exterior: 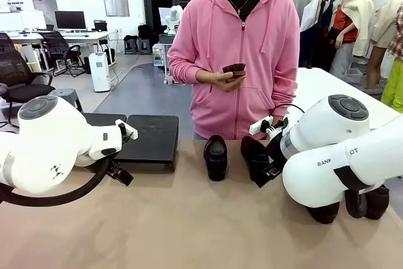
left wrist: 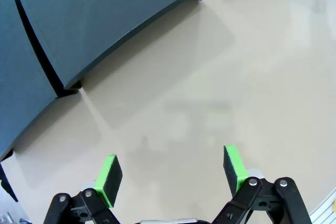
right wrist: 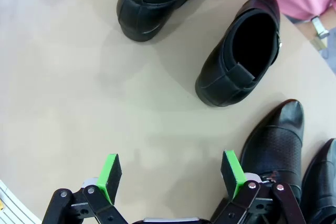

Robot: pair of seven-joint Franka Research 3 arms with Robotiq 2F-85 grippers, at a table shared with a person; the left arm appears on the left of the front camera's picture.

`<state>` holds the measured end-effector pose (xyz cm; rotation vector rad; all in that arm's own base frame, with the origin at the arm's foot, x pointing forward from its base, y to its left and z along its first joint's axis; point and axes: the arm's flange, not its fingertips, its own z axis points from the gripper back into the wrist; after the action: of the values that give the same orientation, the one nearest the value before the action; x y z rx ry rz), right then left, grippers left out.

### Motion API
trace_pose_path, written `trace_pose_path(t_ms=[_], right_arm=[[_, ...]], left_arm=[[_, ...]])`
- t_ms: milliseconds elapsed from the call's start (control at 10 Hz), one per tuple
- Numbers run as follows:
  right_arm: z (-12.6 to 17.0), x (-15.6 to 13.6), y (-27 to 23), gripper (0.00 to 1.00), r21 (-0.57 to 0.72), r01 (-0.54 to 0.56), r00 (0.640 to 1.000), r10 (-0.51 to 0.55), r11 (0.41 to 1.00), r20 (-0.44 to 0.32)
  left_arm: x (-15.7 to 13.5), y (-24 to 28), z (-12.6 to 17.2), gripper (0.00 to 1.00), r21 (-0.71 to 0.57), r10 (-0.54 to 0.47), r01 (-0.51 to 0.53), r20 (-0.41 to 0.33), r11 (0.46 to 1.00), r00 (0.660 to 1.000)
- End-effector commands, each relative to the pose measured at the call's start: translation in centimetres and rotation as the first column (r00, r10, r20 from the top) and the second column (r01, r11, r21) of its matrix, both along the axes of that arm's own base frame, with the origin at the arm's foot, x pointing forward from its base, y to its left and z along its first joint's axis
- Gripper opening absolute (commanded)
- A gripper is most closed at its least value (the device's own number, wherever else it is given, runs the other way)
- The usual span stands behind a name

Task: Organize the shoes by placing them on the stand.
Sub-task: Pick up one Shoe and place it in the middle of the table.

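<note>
Jaws of both arms spread, empty; two shoes (exterior: 215,155) parallel, long axes front-to-back on table (exterior: 189,225), toes away from robot.

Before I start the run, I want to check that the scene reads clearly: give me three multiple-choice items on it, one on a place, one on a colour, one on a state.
1. Where are the shoes?
A. on the table, right of the stand
B. on the stand
C. on the floor

2. What colour are the left gripper's pads?
A. red
B. green
C. blue

3. How is the right gripper?
A. shut on a shoe
B. shut, empty
C. open, empty

Answers:
1 A: the front view shows every shoe on the table past the stand's right edge.
2 B: both pads are bright green in the left wrist view.
3 C: its jaws stand wide apart over bare table, with nothing between them.
</note>
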<state>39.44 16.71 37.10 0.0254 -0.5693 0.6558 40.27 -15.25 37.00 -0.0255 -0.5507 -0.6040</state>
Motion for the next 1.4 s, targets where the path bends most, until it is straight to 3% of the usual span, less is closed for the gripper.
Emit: trace_pose_path(t_ms=[0, 1100, 1200, 1300], right_arm=[[0.0, 0.0, 0.0, 1.0, 0.001, 0.001, 1.0, -0.001, 1.0, 0.0], [0.0, 0.0, 0.0, 1.0, 0.0, 0.0, 1.0, 0.0, 1.0, 0.0], [2.7, -1.1, -0.3, 1.0, 0.041, 0.081, 0.993, -0.077, 0.996, -0.084], [5.9, -3.0, -1.0, 1.0, 0.083, 0.136, 0.982, -0.124, 0.987, -0.142]], left_arm=[[0.0, 0.0, 0.0, 1.0, 0.0, 0.0, 0.0, 0.0, 1.0, 1.0], [0.0, 0.0, 0.0, 1.0, 0.0, 0.0, 0.0, 0.0, 1.0, 1.0], [-1.3, -0.3, 2.2, 1.0, -0.065, -0.026, 0.026, -0.012, 0.998, 1.0], [-2.8, -0.7, 5.4, 1.0, -0.198, 0.035, -0.043, -0.045, 0.979, 0.998]])
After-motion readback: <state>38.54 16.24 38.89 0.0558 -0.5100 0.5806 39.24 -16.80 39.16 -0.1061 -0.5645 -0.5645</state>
